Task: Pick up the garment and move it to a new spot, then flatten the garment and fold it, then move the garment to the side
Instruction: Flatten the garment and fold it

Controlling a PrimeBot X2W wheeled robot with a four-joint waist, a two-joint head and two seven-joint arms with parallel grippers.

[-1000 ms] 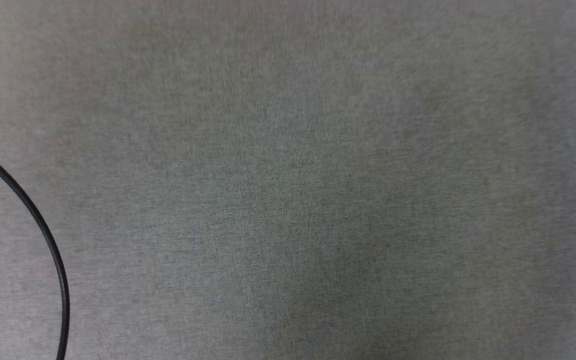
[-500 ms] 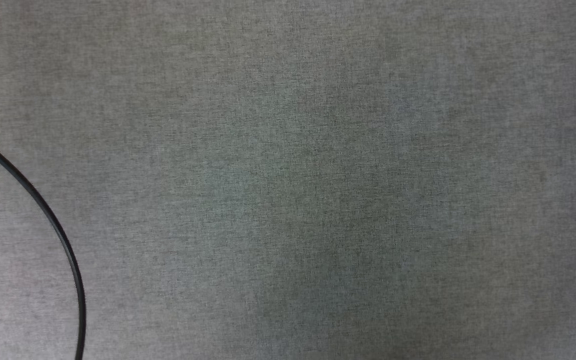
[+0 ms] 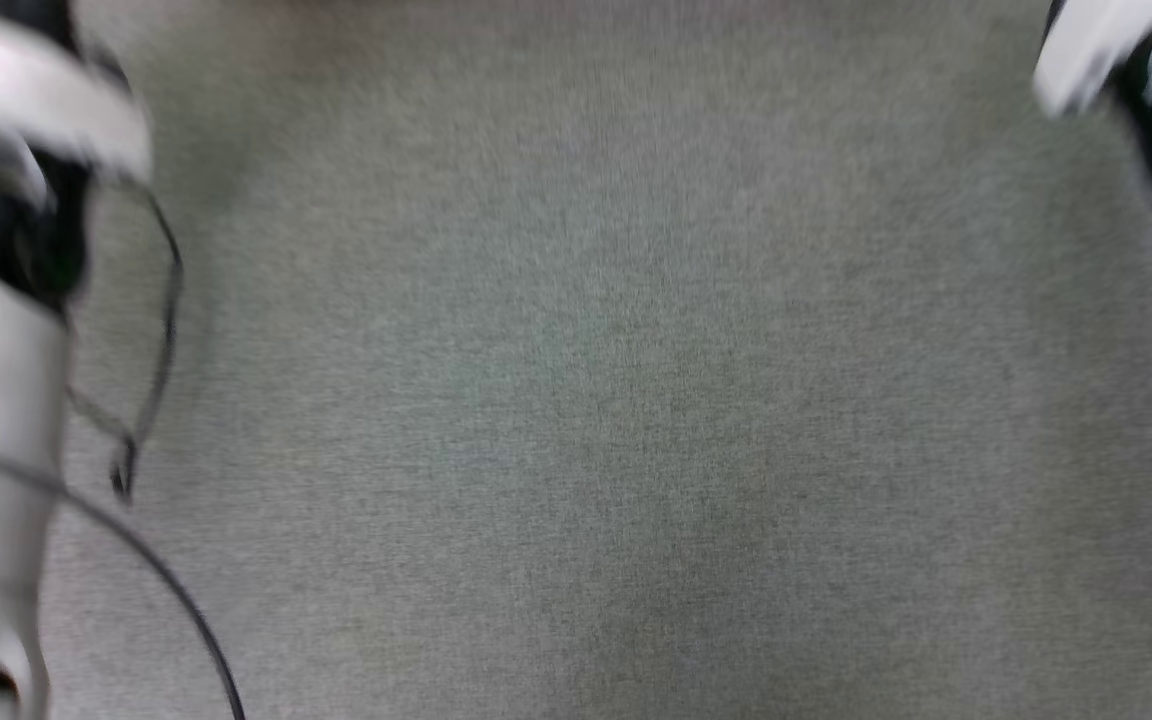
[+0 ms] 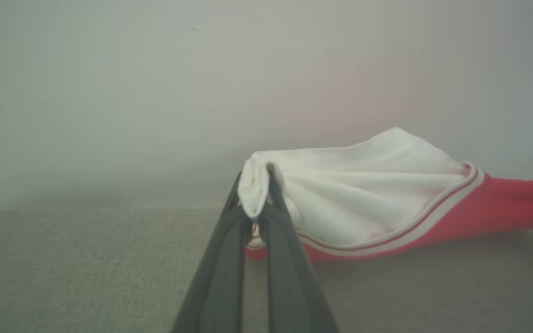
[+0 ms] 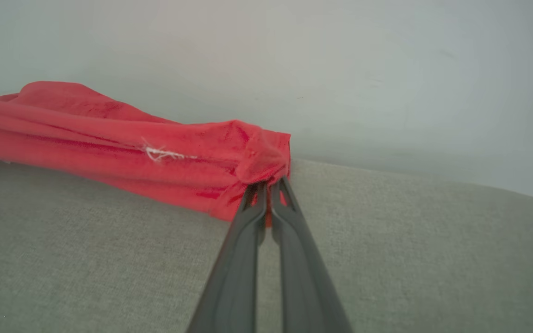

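Garment pinched at tips of left gripper and right gripper.

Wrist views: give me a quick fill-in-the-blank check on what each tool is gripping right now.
1. The left tool is shut on the ____ sleeve of the bright red jersey T-shirt.
2. The right tool is shut on a bunched ____ part of that shirt.
3. Below the shirt lies a ____ woven cloth surface.

Missing words: white; red; grey.
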